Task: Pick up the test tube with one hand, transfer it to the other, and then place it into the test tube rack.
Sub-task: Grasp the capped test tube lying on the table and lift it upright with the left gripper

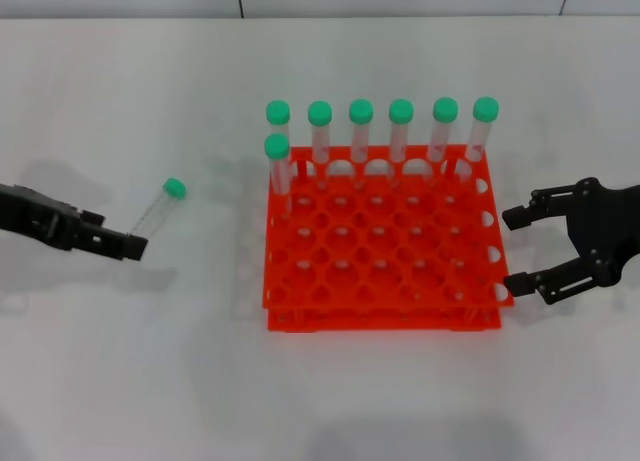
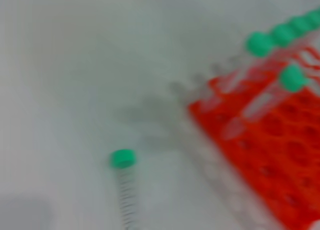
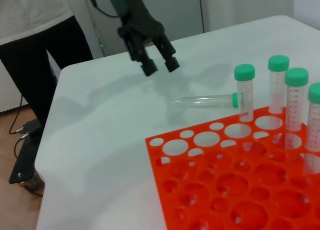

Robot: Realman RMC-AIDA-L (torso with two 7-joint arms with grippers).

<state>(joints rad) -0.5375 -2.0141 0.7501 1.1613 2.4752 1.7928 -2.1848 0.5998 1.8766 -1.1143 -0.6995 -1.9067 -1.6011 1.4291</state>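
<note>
The step in hand looks like the first pick: the tube (image 1: 160,206) lies loose on the table (image 1: 120,381), well to the left of the rack (image 1: 380,243), its green cap pointing away from the robot and its clear tip toward the left gripper (image 1: 133,247). That gripper hovers just short of the tip with its fingers parted and nothing between them. To do it well, it should likely come down over the mid-body, fingers straddling the tube across its length, and close gently so the round plastic does not roll or squirt out; a grip nearer one end would leave room for the handover. The right gripper (image 1: 517,249) waits just right of the rack, fingers spread wide and empty. The tube is slim, clear, faintly graduated, with a green screw cap, like the seven standing along the rack's far rows.
</note>
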